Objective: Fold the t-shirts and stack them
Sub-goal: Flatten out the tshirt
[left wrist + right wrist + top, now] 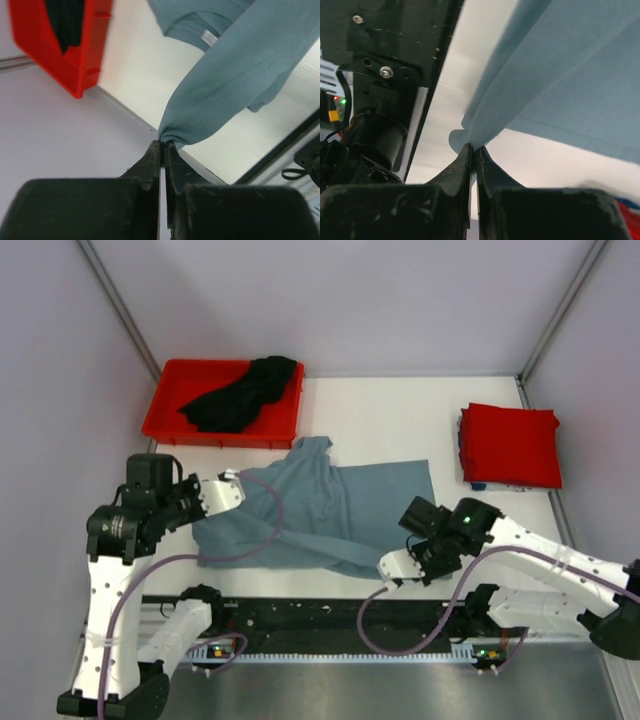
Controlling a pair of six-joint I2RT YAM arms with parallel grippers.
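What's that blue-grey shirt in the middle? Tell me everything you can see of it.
The grey-blue t-shirt is soft plain cloth, rumpled and partly spread across the middle of the white table. A small white label shows inside the neck. The left gripper pinches a bunched edge on its left side; the right gripper pinches its near right edge.

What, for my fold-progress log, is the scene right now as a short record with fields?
grey-blue t-shirt: spread but rumpled, between the arms, not yet folded
left gripper: shut on the grey-blue t-shirt's left edge
right gripper: shut on its near edge
red t-shirt: folded, far right
black t-shirt: crumpled in the red bin, far left
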